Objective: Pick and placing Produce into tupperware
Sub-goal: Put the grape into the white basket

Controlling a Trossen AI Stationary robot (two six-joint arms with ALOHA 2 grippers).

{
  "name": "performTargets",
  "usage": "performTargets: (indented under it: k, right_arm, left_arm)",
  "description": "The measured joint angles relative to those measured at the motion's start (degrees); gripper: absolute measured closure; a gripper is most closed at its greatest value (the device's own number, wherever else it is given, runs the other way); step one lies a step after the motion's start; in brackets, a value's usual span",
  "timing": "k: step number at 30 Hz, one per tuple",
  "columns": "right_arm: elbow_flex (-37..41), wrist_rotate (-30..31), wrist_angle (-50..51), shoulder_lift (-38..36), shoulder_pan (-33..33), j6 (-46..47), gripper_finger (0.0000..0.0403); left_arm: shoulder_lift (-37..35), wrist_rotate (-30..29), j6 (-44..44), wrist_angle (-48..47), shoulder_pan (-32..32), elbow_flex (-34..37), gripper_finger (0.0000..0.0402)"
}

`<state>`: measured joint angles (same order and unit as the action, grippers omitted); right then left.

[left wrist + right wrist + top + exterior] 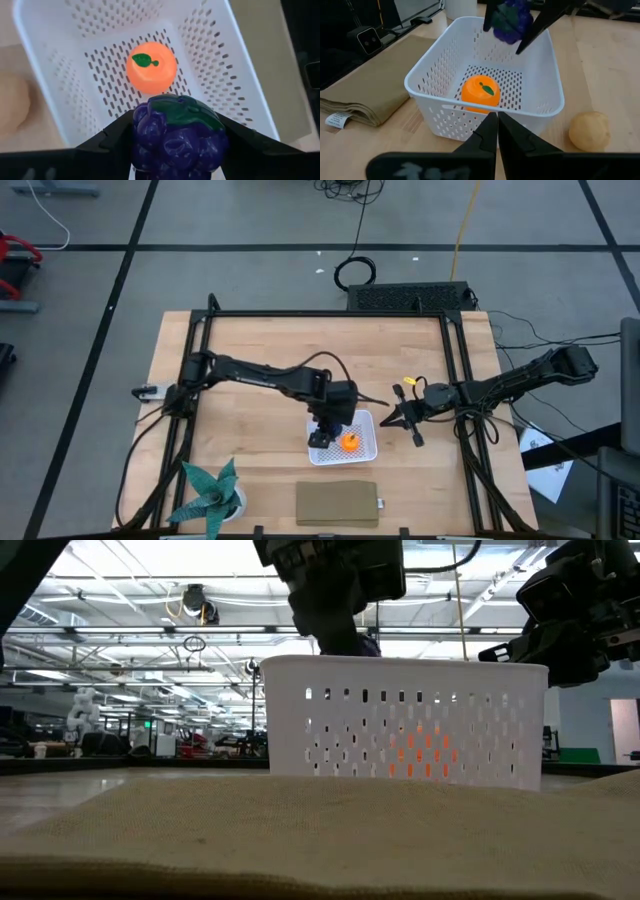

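The white basket-like tupperware (342,438) stands on the wooden table, and the orange piece (349,442) lies on its mesh floor (107,65). My left gripper (325,430) hovers over the container's left part, shut on the dark purple grape bunch (177,132). The tan-yellow piece (590,130) rests on the table just outside the container's far wall; in the high view my left arm hides it. My right gripper (497,127) is shut and hangs in the air to the right of the container (485,80), touching nothing. My left gripper pinches the purple grape bunch by its two sides (145,135) between both fingers (112,137). The fingers come from above, pointing down into the container. The bunch (512,17) is lifted clear, above the container's floor and near rim height.
A folded tan cloth slab (337,503) lies near the table's near edge, in front of the container. A teal spiky plant in a white pot (215,495) stands at the near left corner. Bare wood lies left of the container and toward the far edge.
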<state>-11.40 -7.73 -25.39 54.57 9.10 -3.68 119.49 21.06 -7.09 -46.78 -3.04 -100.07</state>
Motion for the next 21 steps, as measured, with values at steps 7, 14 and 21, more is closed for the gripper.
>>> performTargets:
  k: [7,14,21]
  right_arm:
    - [0.0,0.0,0.0,0.0,0.0,0.0,0.0397]
    - [0.0,0.0,0.0,0.0,0.0,-0.1,0.0397]
    - [0.0,0.0,0.0,0.0,0.0,-0.1,0.0397]
  left_arm:
    - [0.1,-0.1,-2.4,0.1,-0.4,0.0,0.0190]
    - [0.1,-1.8,-9.0,0.1,-2.6,0.0,0.0175]
    - [0.1,-6.1,-14.2,0.5,-2.9,0.0,0.0173]
